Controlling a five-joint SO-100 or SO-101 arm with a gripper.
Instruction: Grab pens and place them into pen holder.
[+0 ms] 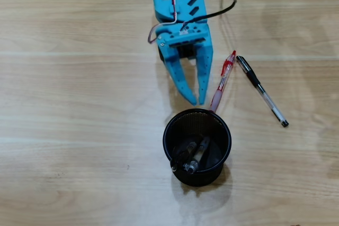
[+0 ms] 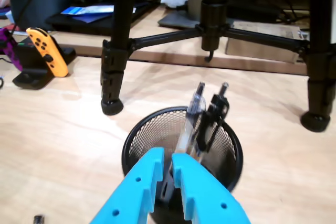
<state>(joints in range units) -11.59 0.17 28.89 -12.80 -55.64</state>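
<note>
Two pens (image 1: 193, 154) in pen holder (image 1: 225, 130) — two more pens (image 1: 262, 91) on table (image 1: 79, 104), upper right overhead.

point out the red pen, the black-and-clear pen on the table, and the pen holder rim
red pen (image 1: 223, 78): overhead view, on the middle of its barrel.
black-and-clear pen (image 1: 261, 90): overhead view, where the dark grip meets the clear barrel.
pen holder (image 1: 167, 130): overhead view, on the left of its solid rim.

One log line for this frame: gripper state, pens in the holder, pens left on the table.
gripper: shut, empty, beside holder | pen holder: two pens inside | table: red-clear pen, black-and-clear pen
</note>
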